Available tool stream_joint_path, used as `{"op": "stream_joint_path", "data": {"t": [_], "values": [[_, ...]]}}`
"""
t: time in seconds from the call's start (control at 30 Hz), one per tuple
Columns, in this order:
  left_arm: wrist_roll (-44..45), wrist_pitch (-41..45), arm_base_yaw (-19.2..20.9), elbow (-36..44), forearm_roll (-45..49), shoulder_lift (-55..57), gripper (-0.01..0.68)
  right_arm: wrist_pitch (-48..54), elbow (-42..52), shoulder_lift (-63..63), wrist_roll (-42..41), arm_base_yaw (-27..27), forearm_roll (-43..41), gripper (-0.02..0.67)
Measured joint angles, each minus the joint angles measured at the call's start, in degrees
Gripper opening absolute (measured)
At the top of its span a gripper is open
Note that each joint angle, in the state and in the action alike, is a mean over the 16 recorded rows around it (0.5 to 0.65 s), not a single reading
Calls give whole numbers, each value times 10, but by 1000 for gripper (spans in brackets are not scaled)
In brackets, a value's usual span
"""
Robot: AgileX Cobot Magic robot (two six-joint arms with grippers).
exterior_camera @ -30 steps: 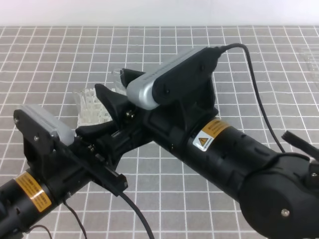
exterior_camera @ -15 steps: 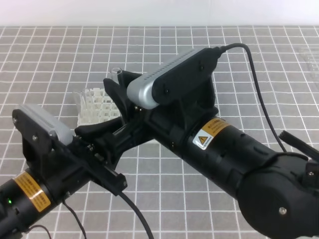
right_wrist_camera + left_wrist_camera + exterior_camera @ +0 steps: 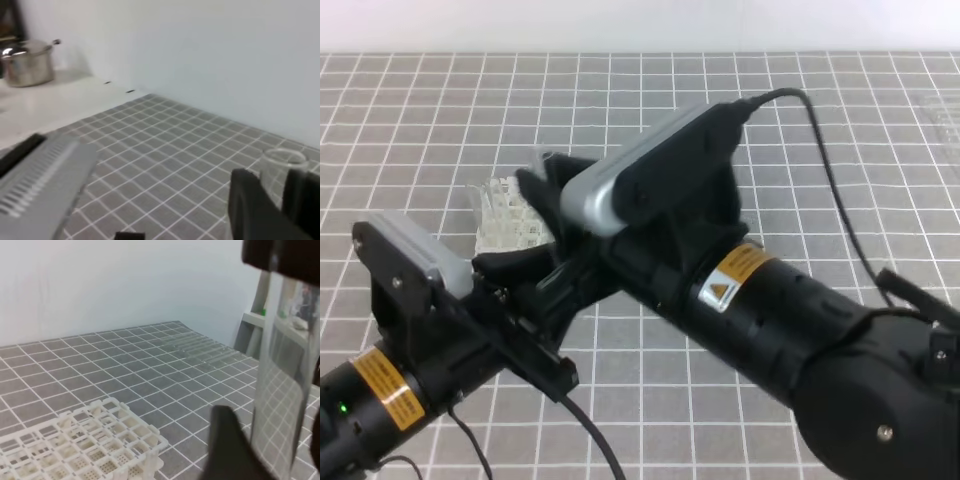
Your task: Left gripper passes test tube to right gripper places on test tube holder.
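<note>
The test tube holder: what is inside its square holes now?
The test tube holder's visible holes look empty in the left wrist view. In the high view the right gripper covers part of it, so those holes cannot be checked.

Two black arms crossed over grey gridded bench (image 3: 440, 110). White test tube holder (image 3: 510, 215) partly hidden behind them. Tool tips obscured.

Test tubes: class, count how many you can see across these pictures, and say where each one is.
1. The test tube stands upright between the fingers of the right gripper, above the table beside the white rack. Others could be hidden behind the arms.
</note>
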Motion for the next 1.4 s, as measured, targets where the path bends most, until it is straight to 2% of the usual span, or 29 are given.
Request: {"op": "stream_joint_path", "data": {"t": [0.2,0.3,0.47,0.63,0.77,0.93,1.1,1.23,1.4], "values": [[-9,1,0,0,-17,-1,368,4,0,-5,-37,-3,29,102],[-14,14,0,0,-28,-10,400,8,0,-14,-78,-10,65,102],[-17,56,0,0,-34,-44,354,26,0,-34,-162,-28,139,102],[-30,126,0,0,-1,-116,240,56,0,-55,-235,-49,204,102],[-50,214,0,0,36,-198,140,80,0,-64,-266,-61,229,102],[-84,349,0,0,76,-309,56,102,0,-67,-276,-66,234,102],[-109,483,0,2,74,-412,32,112,0,-67,-279,-66,232,102],[-86,558,0,19,38,-490,28,116,0,-67,-279,-66,230,102],[-48,564,-1,70,-17,-561,28,120,0,-67,-279,-66,227,101]]}}
